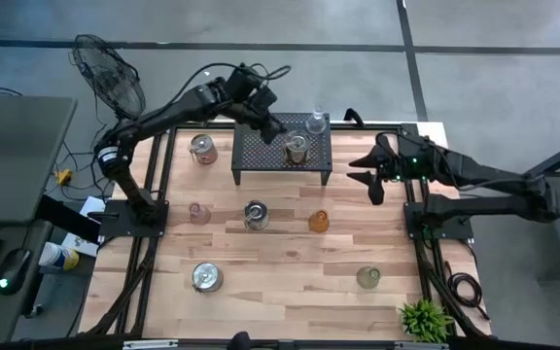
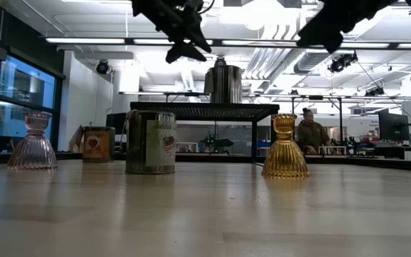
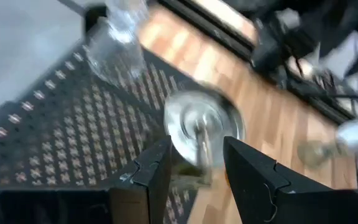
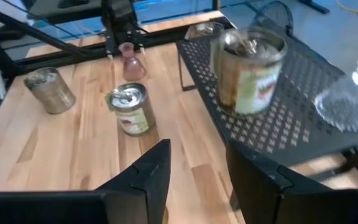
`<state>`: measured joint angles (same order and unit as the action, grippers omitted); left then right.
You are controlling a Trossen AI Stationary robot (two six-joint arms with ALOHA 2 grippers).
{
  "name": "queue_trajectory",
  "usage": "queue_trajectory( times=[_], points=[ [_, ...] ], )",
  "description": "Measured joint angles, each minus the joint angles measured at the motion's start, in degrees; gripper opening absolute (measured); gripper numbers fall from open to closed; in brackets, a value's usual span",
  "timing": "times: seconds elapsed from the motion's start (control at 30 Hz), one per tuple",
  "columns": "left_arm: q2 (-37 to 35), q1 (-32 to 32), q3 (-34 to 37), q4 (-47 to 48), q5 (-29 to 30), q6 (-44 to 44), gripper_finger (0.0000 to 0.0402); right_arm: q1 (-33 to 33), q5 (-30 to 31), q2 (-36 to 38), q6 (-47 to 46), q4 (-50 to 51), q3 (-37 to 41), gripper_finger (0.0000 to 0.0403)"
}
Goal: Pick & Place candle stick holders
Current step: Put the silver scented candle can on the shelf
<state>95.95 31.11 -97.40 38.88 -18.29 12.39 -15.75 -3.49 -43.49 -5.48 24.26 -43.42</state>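
Note:
A black perforated stand (image 1: 261, 154) stands at the table's far middle. A silvery holder (image 1: 297, 147) and a clear glass holder (image 1: 316, 122) rest on its top. My left gripper (image 1: 274, 126) hovers open above the stand, just left of the silvery holder (image 3: 199, 124), which lies ahead of its fingers without touching them. My right gripper (image 1: 366, 178) hangs open and empty off the stand's right side; its wrist view looks at the silvery holder (image 4: 248, 68). Other holders stand on the table on their bases: silvery (image 1: 202, 148), pink (image 1: 198, 212), silvery (image 1: 256, 214), amber (image 1: 319, 221), silvery (image 1: 206, 277), greenish (image 1: 367, 277).
A small green plant (image 1: 424, 318) sits at the near right corner. A fan (image 1: 110, 73) stands off the far left corner. Bare wood lies between the two rows of holders and along the near edge. A person (image 2: 309, 132) sits in the room behind.

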Motion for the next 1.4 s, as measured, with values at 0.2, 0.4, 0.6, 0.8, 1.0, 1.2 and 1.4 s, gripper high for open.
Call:
queue_trajectory(
  times=[0.2,0.4,0.6,0.8,1.0,1.2,1.4],
  points=[
    [6.77,0.02,-14.01,11.78,5.94,2.32,0.0143,0.44,0.23,2.80,-0.58,-0.16,2.93,0.0146],
    [16.92,0.35,-32.84,29.13,5.65,4.45,0.0143,0.44,0.40,3.11,-0.54,-0.05,3.09,0.0142],
    [20.72,-0.29,-36.48,33.00,3.16,9.12,0.0143,0.42,0.53,3.11,-0.52,0.03,3.09,0.0142],
    [21.55,-2.72,-36.46,32.15,5.63,10.62,0.0143,0.42,0.55,3.02,0.04,0.32,3.09,0.0142],
    [21.52,-3.93,-36.46,33.37,9.88,11.72,0.0143,0.40,0.57,3.02,0.90,0.34,3.09,0.0142],
    [23.46,-4.57,-36.37,35.18,11.65,11.96,0.0143,0.40,1.37,3.02,1.04,0.32,3.09,0.0140],
    [23.35,-4.54,-36.42,35.06,11.85,11.96,0.0143,0.40,1.60,3.02,1.04,0.34,3.09,0.0140]
  ],
)
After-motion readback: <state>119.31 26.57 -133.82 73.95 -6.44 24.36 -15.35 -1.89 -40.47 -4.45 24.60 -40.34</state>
